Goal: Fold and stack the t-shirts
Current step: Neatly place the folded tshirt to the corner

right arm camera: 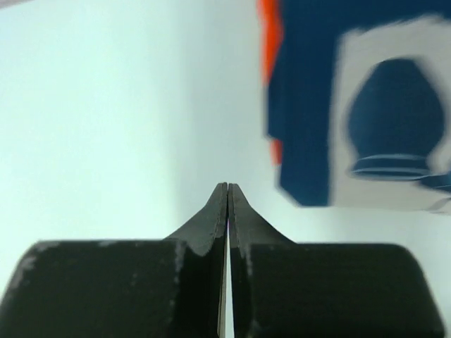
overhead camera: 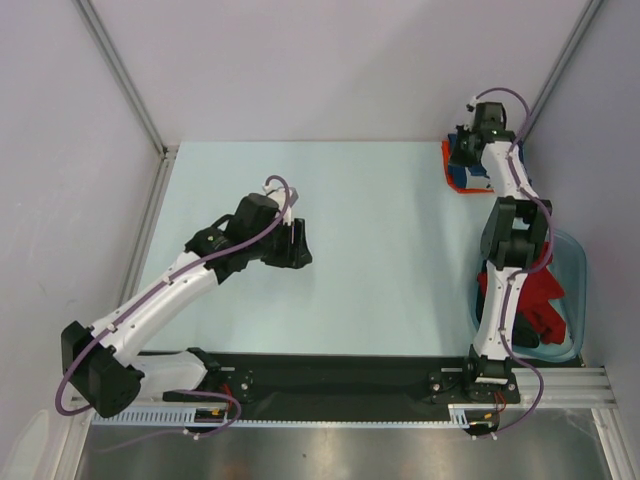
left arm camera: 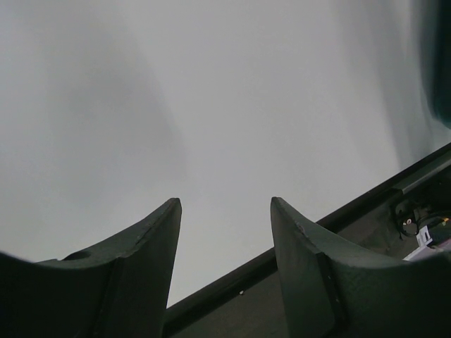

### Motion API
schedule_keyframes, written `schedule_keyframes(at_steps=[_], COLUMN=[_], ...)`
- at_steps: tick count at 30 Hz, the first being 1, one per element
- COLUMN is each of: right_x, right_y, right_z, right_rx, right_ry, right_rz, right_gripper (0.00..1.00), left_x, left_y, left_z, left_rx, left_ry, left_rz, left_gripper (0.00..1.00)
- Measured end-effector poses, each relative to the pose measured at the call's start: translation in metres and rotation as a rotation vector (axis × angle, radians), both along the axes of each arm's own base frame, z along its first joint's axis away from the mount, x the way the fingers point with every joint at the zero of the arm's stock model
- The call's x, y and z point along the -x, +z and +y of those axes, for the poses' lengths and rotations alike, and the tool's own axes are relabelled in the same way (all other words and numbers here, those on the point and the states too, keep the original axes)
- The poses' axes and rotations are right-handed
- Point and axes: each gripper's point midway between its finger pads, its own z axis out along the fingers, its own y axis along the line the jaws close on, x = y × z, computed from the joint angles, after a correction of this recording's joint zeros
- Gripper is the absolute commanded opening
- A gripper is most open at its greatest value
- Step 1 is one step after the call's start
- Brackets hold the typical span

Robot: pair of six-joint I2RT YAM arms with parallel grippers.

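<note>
A folded navy blue t-shirt (right arm camera: 303, 105) with a white printed graphic (right arm camera: 423, 190) lies on a bright orange t-shirt (right arm camera: 268, 35) at the table's far right corner; from above, this small stack (overhead camera: 458, 172) shows beside the right arm. My right gripper (right arm camera: 227, 184) is shut with nothing in it and hovers over bare table just beside the navy shirt's edge. In the top view the right gripper (overhead camera: 463, 143) hangs at that stack. A red t-shirt (overhead camera: 535, 295) lies crumpled in the tub. My left gripper (left arm camera: 225, 204) is open and empty above mid-table, seen from above as left gripper (overhead camera: 300, 245).
The clear bluish plastic tub (overhead camera: 578, 270) stands at the right edge, partly hidden behind the right arm. A black rail (left arm camera: 338, 218) runs along the table's near edge. Grey walls and metal posts (overhead camera: 120, 75) close in the back and sides.
</note>
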Motion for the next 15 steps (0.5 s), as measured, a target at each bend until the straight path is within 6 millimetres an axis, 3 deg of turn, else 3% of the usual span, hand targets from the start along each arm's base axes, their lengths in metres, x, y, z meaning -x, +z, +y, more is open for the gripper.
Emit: schedule_keyframes(at_steps=[3, 5, 8, 11, 14, 15], right_x=[0.025, 0.061, 0.127, 0.19, 0.258, 0.281], right_y=[-0.005, -0.004, 0.018, 0.061, 0.089, 0.09], right_z=[0.035, 0.07, 0.123, 0.162, 0.182, 0.184], right_rx=[-0.059, -0.097, -0.166, -0.214, -0.245, -0.25], right_ry=[0.079, 0.138, 0.232, 0.327, 0.4, 0.409], right_rz=[0.057, 0.116, 0.164, 0.125, 0.067, 0.066], right_gripper=[0.0, 0.01, 0.03, 0.12, 0.43, 0.62], left_x=[0.0, 0.001, 0.002, 0.002, 0.002, 0.001], left_y=[0.001, 0.001, 0.004, 0.008, 0.013, 0.014], left_z=[0.0, -0.001, -0.005, -0.011, -0.017, -0.019], left_rx=[0.001, 0.006, 0.028, 0.065, 0.109, 0.124], left_ry=[-0.002, -0.006, -0.016, -0.019, -0.01, -0.004], left_rz=[-0.002, -0.001, 0.003, 0.009, 0.015, 0.02], left_gripper=[0.63, 0.64, 0.66, 0.68, 0.83, 0.84])
